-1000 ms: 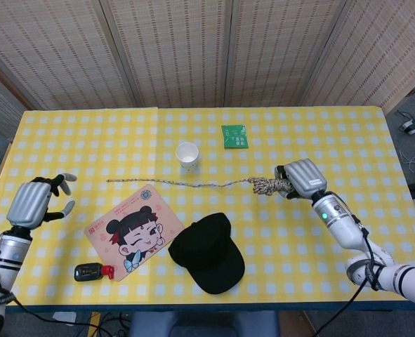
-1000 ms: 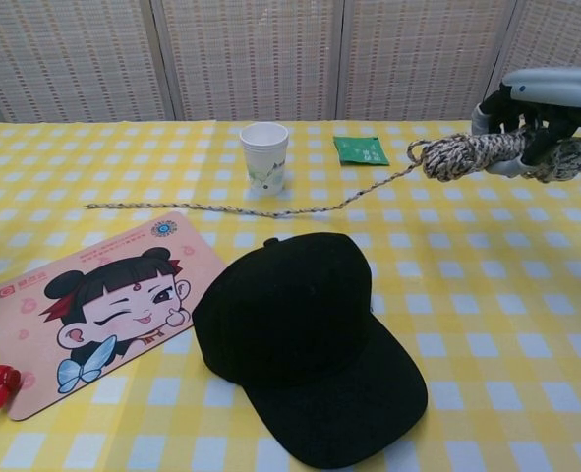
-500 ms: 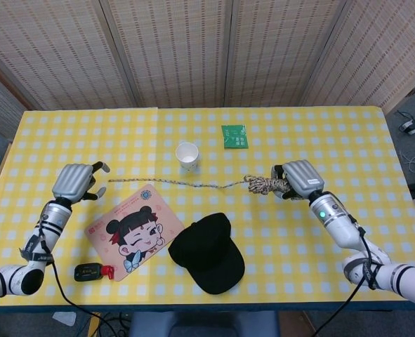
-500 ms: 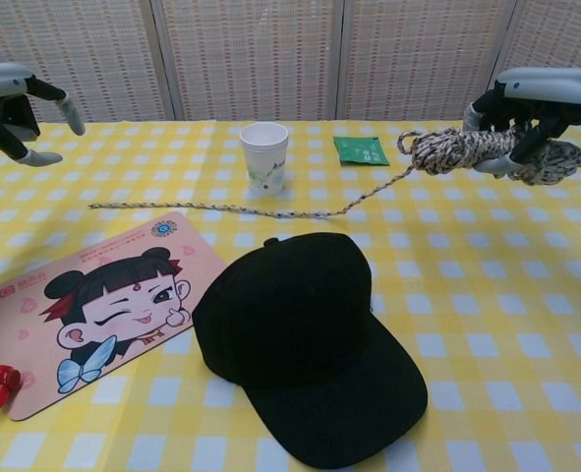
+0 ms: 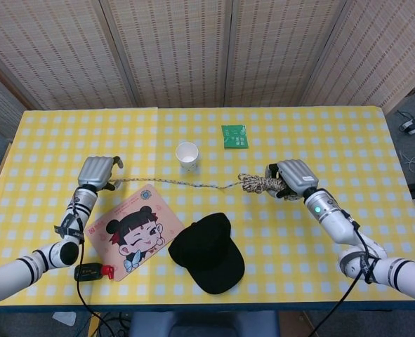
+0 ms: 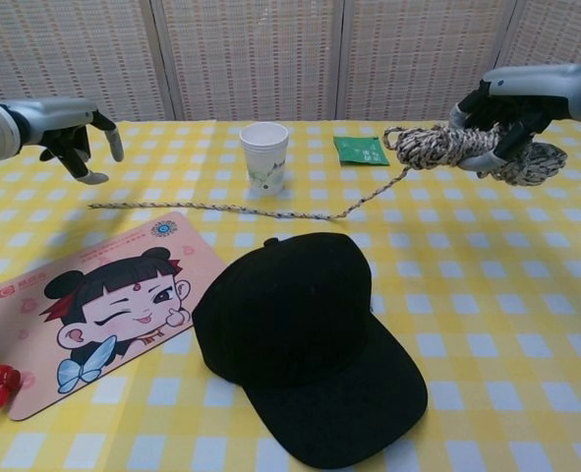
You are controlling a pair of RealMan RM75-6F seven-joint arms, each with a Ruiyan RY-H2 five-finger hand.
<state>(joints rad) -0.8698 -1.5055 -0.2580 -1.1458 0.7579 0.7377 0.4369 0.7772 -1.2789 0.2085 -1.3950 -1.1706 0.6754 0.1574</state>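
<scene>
Hands (image 5: 98,170) over yellow-checked tablecloth (image 5: 347,140)

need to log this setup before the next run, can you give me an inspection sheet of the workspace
surface: table under a yellow and white check cloth, flat.
job's things: rope, one end bundled in the right hand, the rest trailing left along the cloth to its free end near the left hand.
clutter: paper cup upright; green packet; black cap; cartoon mat; small black and red item at the mat's front corner.
hands: right hand grips the rope bundle, raised off the cloth in the chest view; left hand holds nothing, fingers apart, above the rope's free end.
cables: black cable along each forearm.
surroundings: woven screen panels behind; grey floor at the sides.
</scene>
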